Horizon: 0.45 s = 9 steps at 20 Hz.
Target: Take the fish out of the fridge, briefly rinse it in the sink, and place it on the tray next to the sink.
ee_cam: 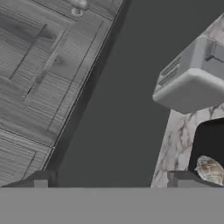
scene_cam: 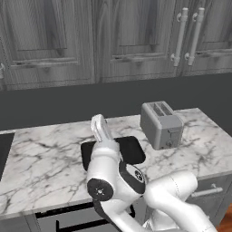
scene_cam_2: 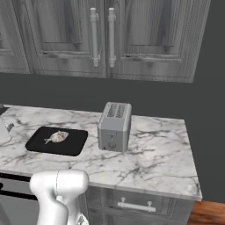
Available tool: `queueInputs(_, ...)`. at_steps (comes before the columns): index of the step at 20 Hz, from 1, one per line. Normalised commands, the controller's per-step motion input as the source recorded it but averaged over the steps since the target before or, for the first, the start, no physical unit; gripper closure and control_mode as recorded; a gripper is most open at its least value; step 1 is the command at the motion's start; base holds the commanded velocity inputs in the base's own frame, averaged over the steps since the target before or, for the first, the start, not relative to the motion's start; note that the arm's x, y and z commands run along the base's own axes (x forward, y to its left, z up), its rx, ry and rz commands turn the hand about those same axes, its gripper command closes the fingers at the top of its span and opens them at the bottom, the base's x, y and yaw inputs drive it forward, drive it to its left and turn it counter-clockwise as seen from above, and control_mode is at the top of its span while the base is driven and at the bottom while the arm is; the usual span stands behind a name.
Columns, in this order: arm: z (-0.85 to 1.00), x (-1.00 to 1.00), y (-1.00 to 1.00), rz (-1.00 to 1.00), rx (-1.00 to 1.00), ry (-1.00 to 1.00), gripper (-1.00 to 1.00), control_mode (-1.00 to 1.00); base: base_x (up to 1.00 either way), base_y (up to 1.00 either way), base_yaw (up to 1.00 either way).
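Fish (scene_cam_2: 56, 137) lies on black tray (scene_cam_2: 37, 144), beside toaster (scene_cam_2: 114, 126) on marble counter (scene_cam_2: 149, 154). Claw (ee_cam: 109, 180) spread wide, empty, 2 tips apart, fish just beside one tip. Placing looks done; only pulling arm away left.

We find no text, label, brand, number or sign that can be read anywhere — not on the toaster (scene_cam_2: 114, 126), not on the cupboard doors (scene_cam: 131, 36), not on the marble tabletop (scene_cam_2: 149, 154).
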Motion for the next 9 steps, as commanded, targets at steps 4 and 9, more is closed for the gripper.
queueInputs(4, 0.97, -0.68, -0.63, 0.0, 0.04, -0.6, -1.0, -1.0, 0.0, 0.0, 0.0)
queueInputs(9, 0.65, -0.4, -1.0, 0.01, 0.15, -0.43, -1.0, -1.0, 0.0, 0.0, 0.0)
